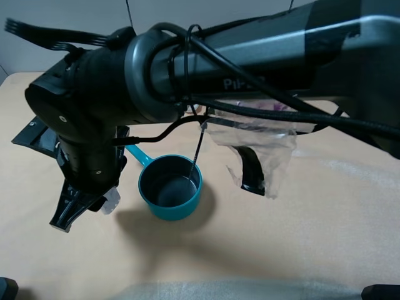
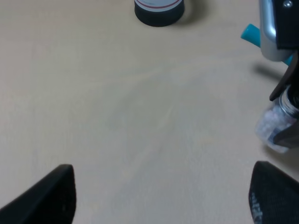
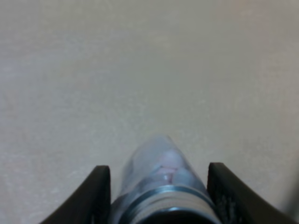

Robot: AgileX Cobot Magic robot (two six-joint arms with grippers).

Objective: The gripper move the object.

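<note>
The right gripper (image 1: 80, 209) was clenched on the glass shaker (image 1: 111, 200), with the silver cap end seated between its jaws. The shaker was tilted, glass end pointing away from the gripper and toward the table (image 1: 312, 231). It sat just beside the teal pot (image 1: 187, 203). Contact with the table could not be confirmed. Whitish grains were visible inside. The left gripper (image 2: 161, 196) stood released, fingers well apart.

Teal pot (image 1: 178, 209) beside crumpled clear bag (image 1: 275, 150) on table (image 1: 312, 237)
</note>
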